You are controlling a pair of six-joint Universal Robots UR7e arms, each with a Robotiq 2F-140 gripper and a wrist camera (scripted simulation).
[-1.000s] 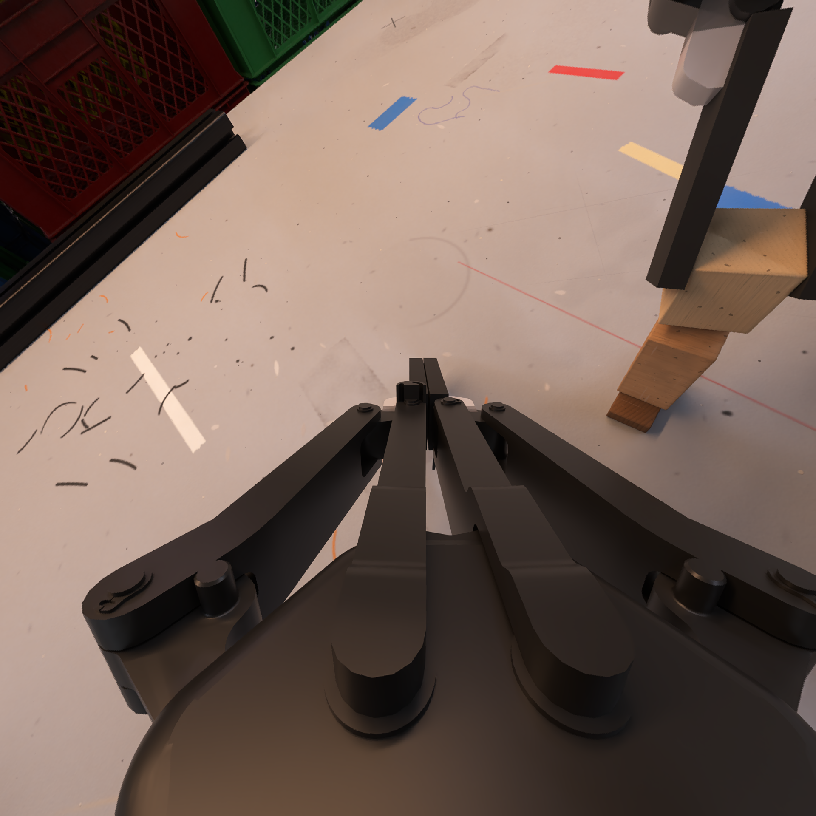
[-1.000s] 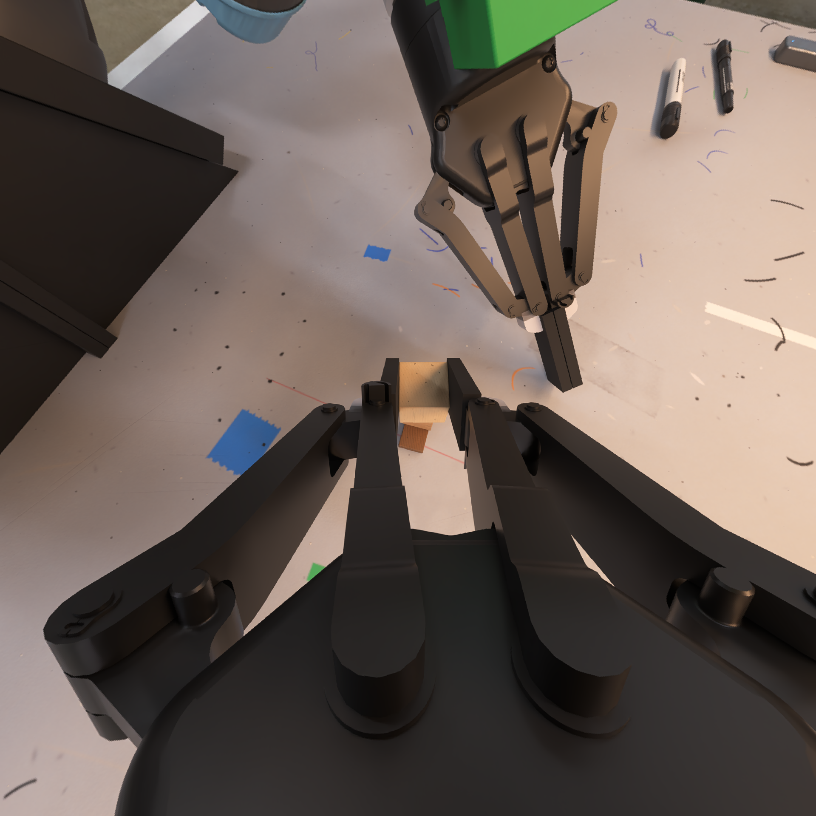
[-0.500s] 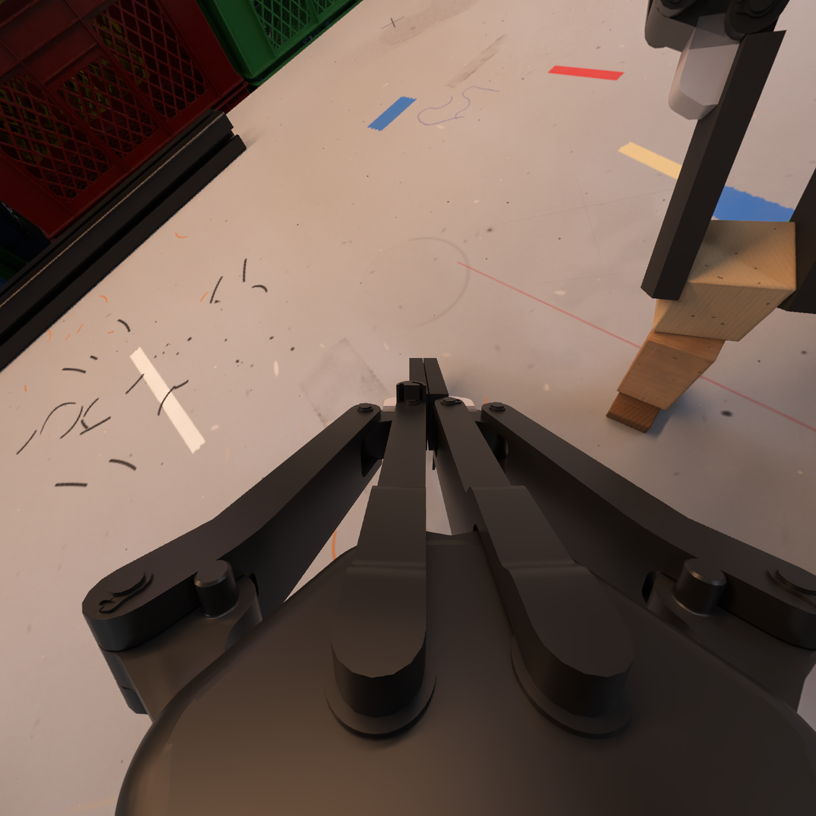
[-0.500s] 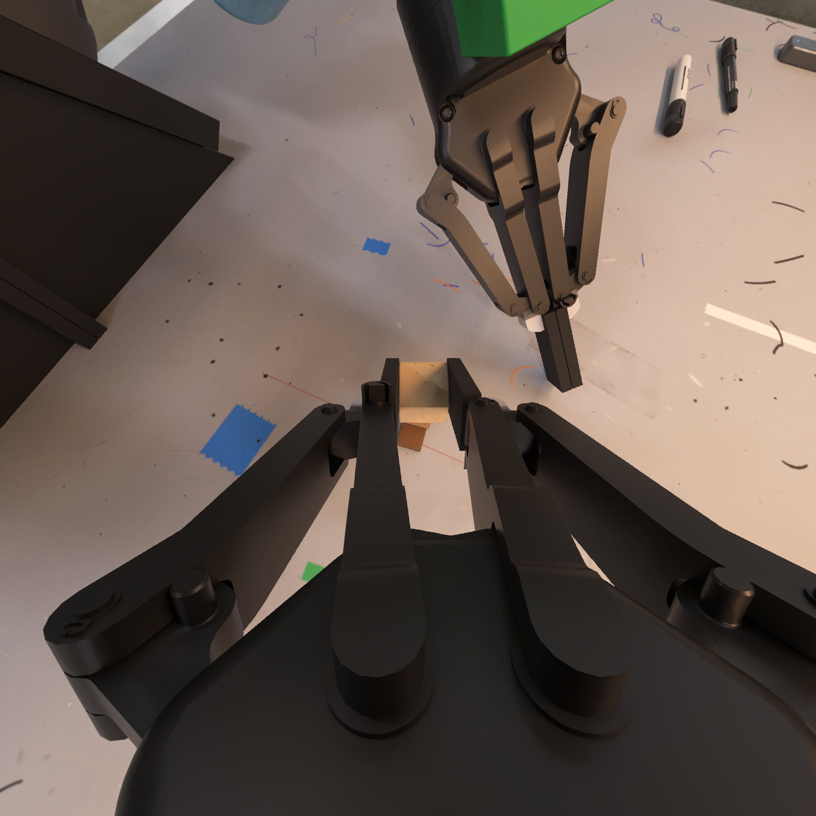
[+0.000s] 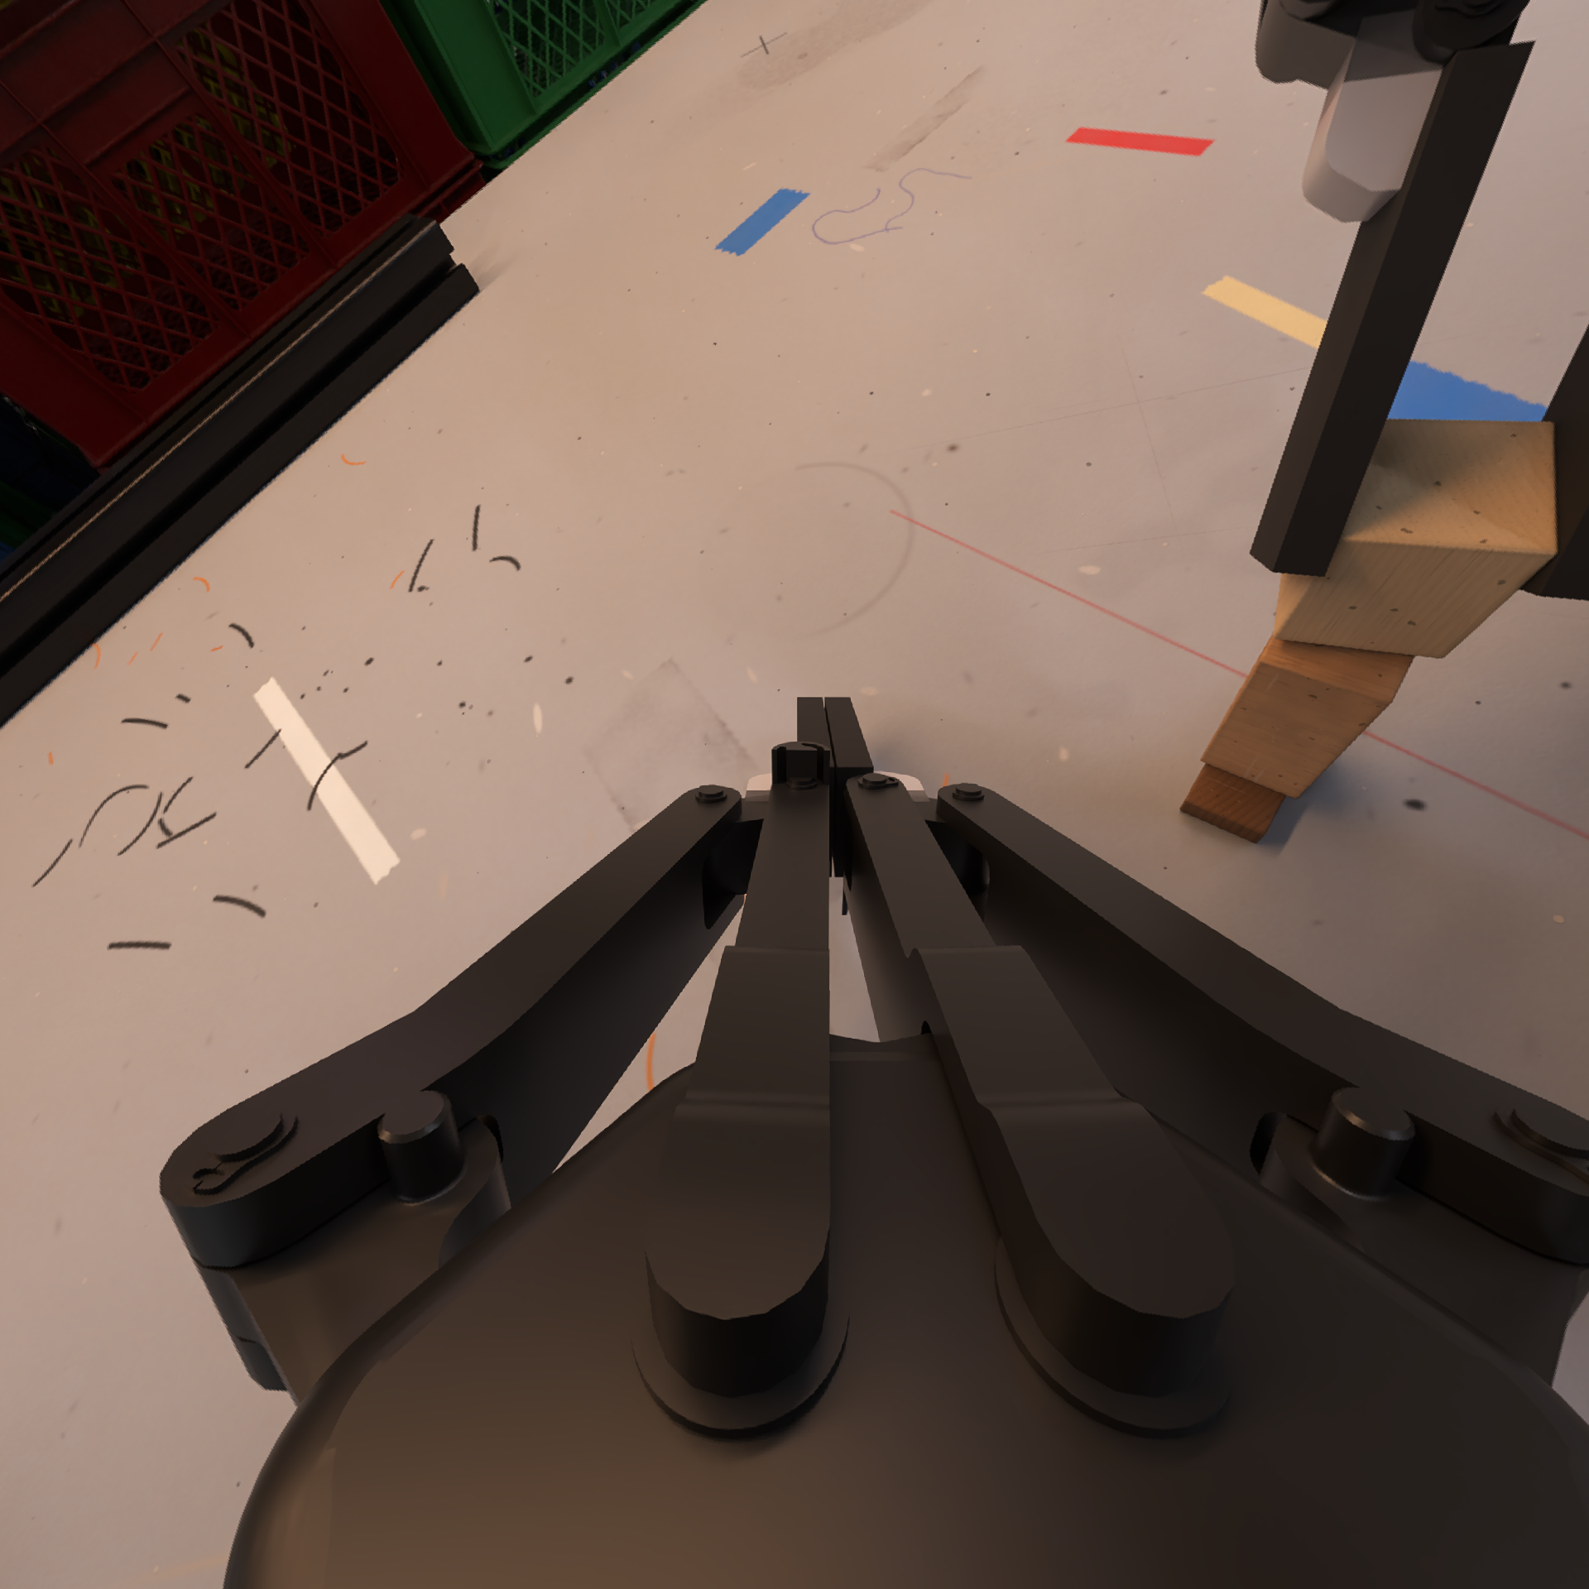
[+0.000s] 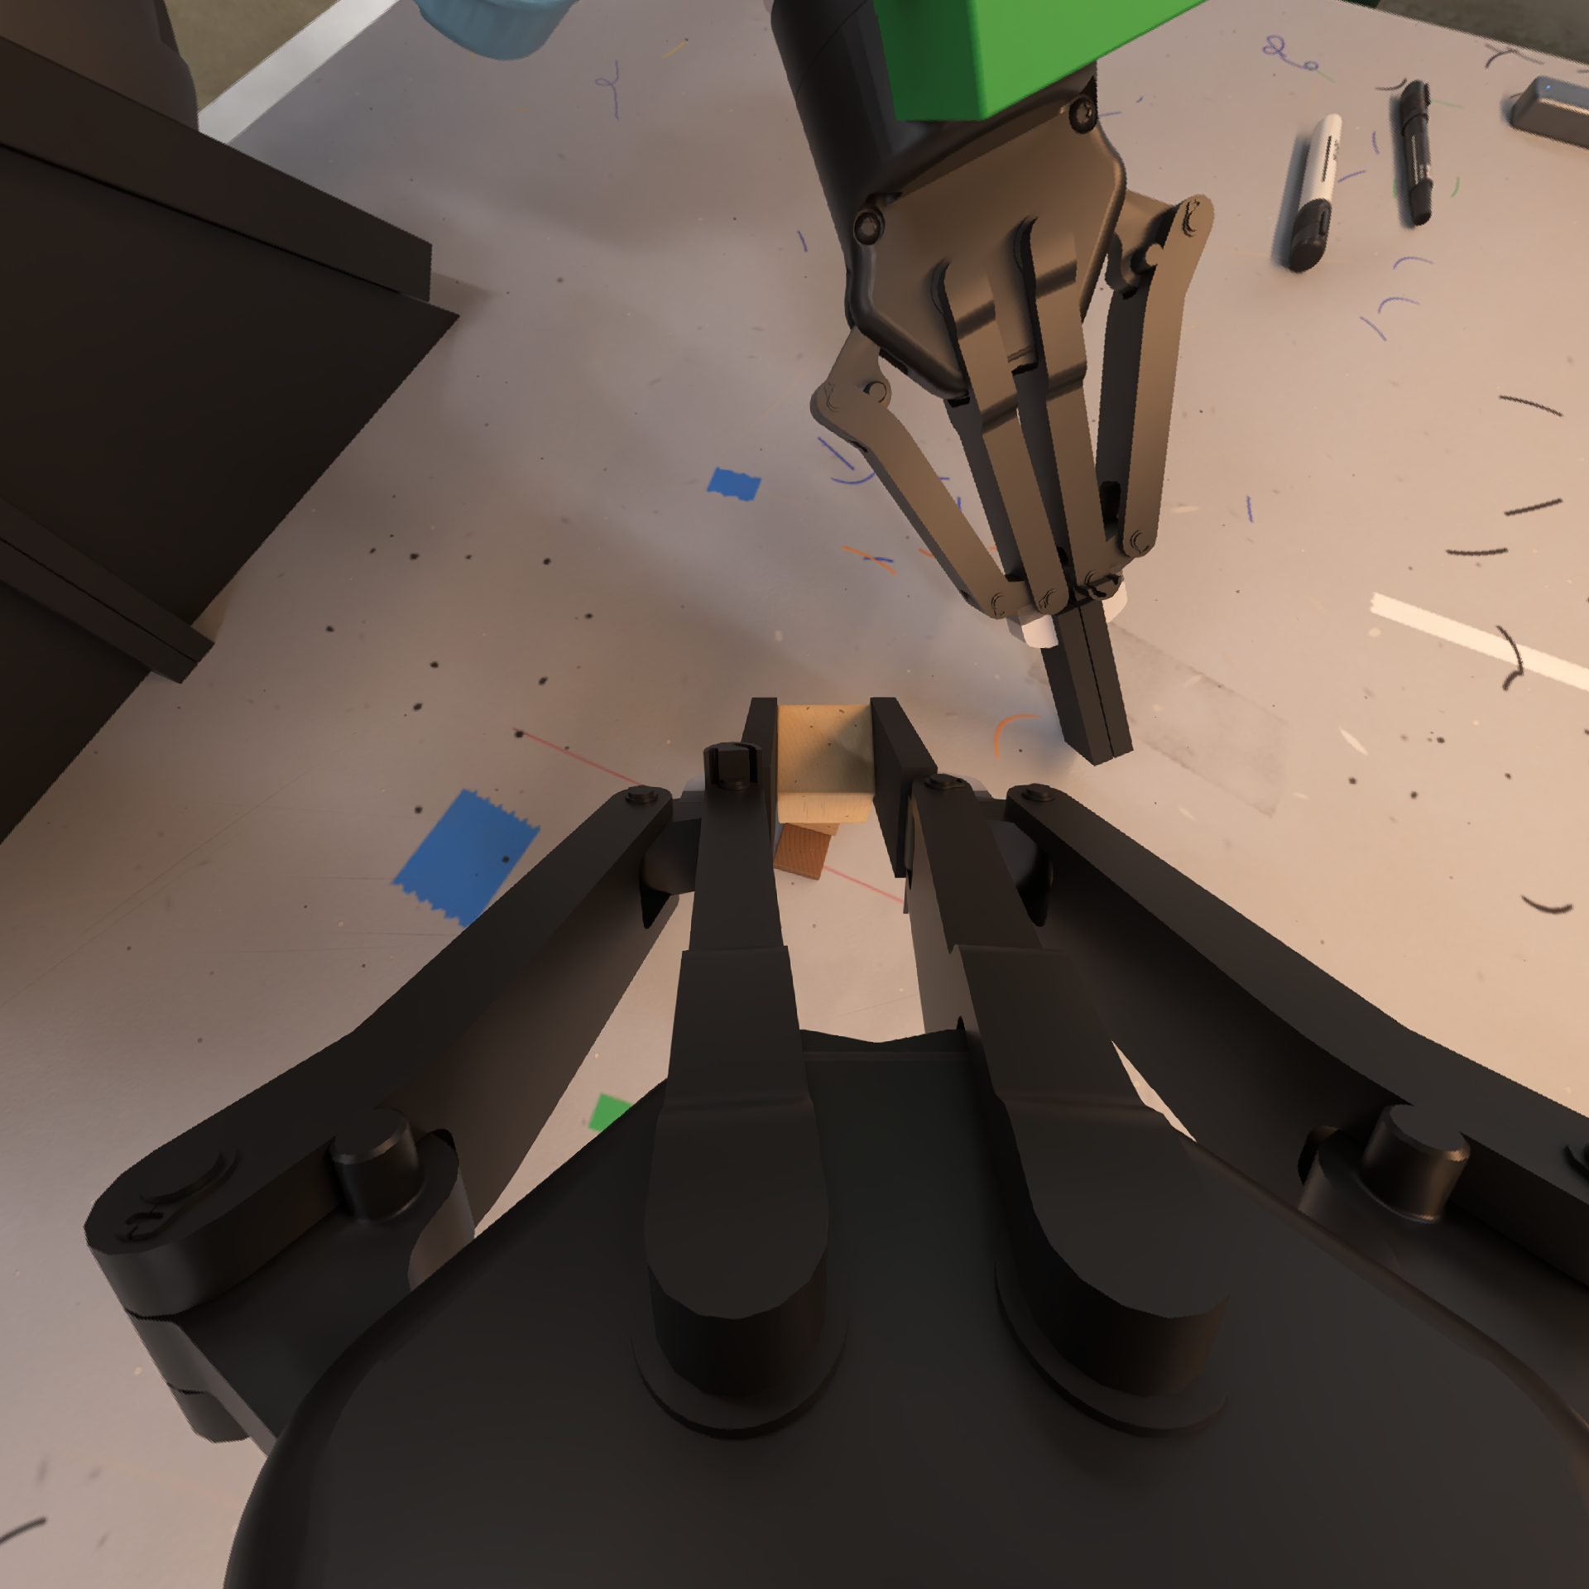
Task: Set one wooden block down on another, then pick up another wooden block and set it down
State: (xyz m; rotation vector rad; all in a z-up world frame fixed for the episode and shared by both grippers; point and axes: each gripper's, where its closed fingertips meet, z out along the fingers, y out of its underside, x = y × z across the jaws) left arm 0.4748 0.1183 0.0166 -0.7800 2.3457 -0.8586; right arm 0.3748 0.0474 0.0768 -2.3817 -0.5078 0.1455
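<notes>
My right gripper (image 6: 825, 720) is shut on a pale wooden block (image 6: 824, 752). It holds the block on top of a stack of two wooden blocks; I cannot see a gap. In the left wrist view the held block (image 5: 1453, 524) is at the right edge, with one black right finger (image 5: 1376, 344) on its left face. Under it are a tan block (image 5: 1298, 722) and a darker block (image 5: 1230, 804) on the table. The darker block (image 6: 804, 851) also shows in the right wrist view. My left gripper (image 5: 825, 718) is shut and empty, low over the table left of the stack, and it also shows in the right wrist view (image 6: 1092, 731).
A red crate (image 5: 172, 215), a green crate (image 5: 533, 69) and a black rail (image 5: 215, 447) line the left side. A dark box (image 6: 172, 387) stands at the left of the right wrist view. Two markers (image 6: 1311, 198) lie at the far right. Tape strips dot the table.
My right gripper has lowered the pale block slightly onto the stack. The left gripper has not moved.
</notes>
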